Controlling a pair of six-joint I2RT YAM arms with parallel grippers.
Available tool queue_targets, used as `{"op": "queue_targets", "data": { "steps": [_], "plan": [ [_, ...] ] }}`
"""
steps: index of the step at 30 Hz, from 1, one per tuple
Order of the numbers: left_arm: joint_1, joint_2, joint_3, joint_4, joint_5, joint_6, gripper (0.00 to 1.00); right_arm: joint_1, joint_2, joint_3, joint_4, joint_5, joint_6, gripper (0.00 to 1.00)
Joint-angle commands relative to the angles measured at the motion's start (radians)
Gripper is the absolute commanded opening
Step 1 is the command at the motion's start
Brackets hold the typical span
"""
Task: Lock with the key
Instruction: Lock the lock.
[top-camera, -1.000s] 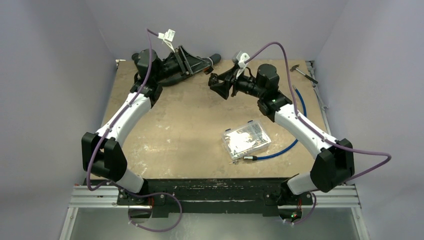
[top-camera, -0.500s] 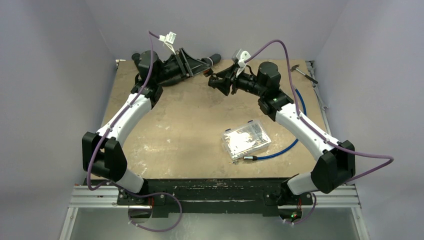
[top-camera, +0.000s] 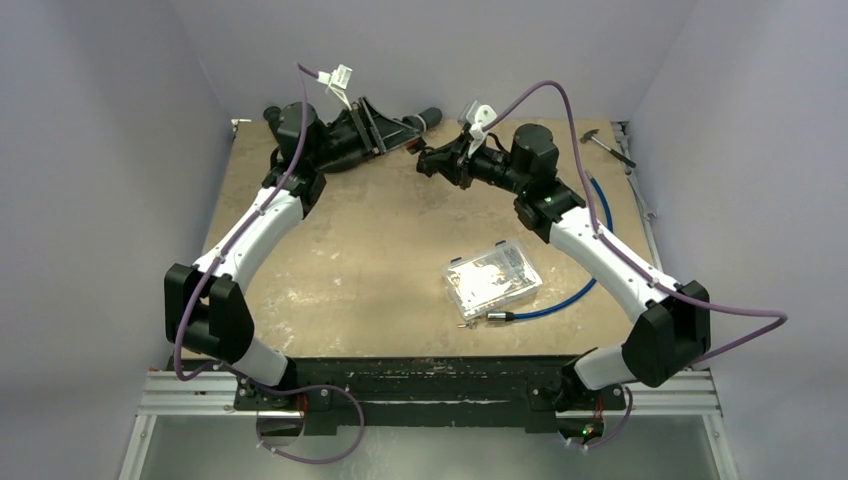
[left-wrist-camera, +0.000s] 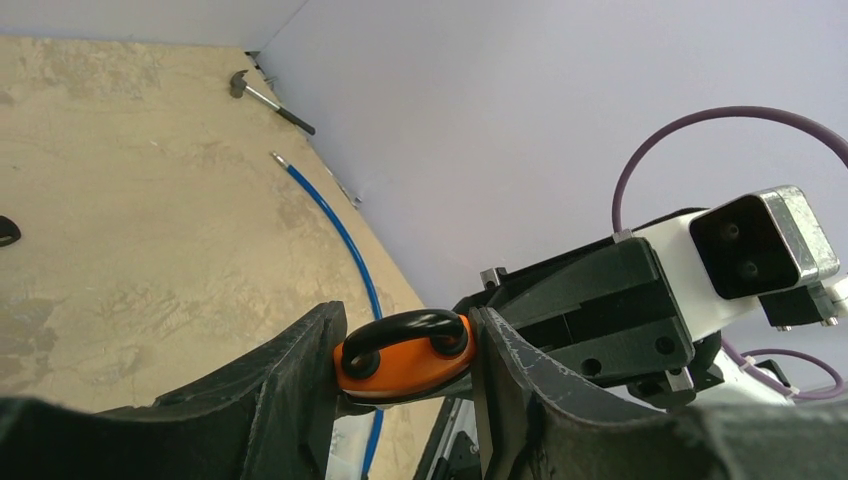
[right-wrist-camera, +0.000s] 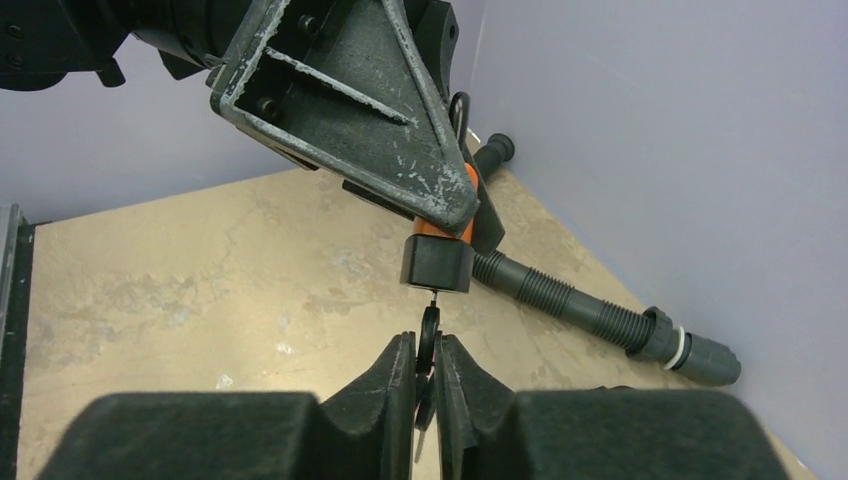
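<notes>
Orange padlock (left-wrist-camera: 405, 362), hard, chunky, clamped in my left fingers (left-wrist-camera: 298, 385), lower centre of left wrist view. My right fingers (right-wrist-camera: 396, 385) pinch the key (right-wrist-camera: 429, 345) hanging from its base: thin, slippery, so grip the flat head.

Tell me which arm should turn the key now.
Right. The right gripper pinches the key, which sticks out of the bottom of the padlock. The left gripper is clamped on the padlock's orange body, steadying it.
</notes>
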Motion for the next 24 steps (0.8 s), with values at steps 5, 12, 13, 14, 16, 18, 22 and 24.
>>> {"op": "queue_targets", "data": {
  "steps": [5, 12, 13, 14, 16, 18, 22, 24],
  "plan": [
    [-0.001, -0.020, 0.032, 0.062, -0.029, -0.012, 0.00, 0.023, -0.007, 0.027, 0.005, 0.041, -0.037, 0.00],
    [0.030, 0.000, 0.063, 0.056, -0.096, -0.002, 0.00, 0.022, -0.041, -0.022, 0.007, 0.082, -0.012, 0.00],
    [0.036, 0.006, 0.071, 0.061, -0.101, -0.006, 0.00, 0.023, -0.048, -0.034, 0.011, 0.086, -0.003, 0.00],
    [0.044, 0.014, 0.079, 0.067, -0.107, -0.010, 0.00, 0.022, -0.055, -0.047, 0.014, 0.090, 0.004, 0.00],
    [0.063, 0.028, 0.099, 0.075, -0.112, -0.017, 0.00, 0.023, -0.072, -0.072, 0.022, 0.097, 0.017, 0.00],
    [0.073, 0.041, 0.115, 0.079, -0.117, -0.021, 0.00, 0.022, -0.083, -0.090, 0.023, 0.100, 0.023, 0.00],
    [0.090, 0.059, 0.129, 0.094, -0.138, -0.044, 0.00, 0.023, -0.096, -0.118, 0.030, 0.102, 0.051, 0.00],
    [0.091, 0.064, 0.131, 0.095, -0.142, -0.042, 0.00, 0.023, -0.097, -0.127, 0.034, 0.111, 0.073, 0.00]
  ]
}}
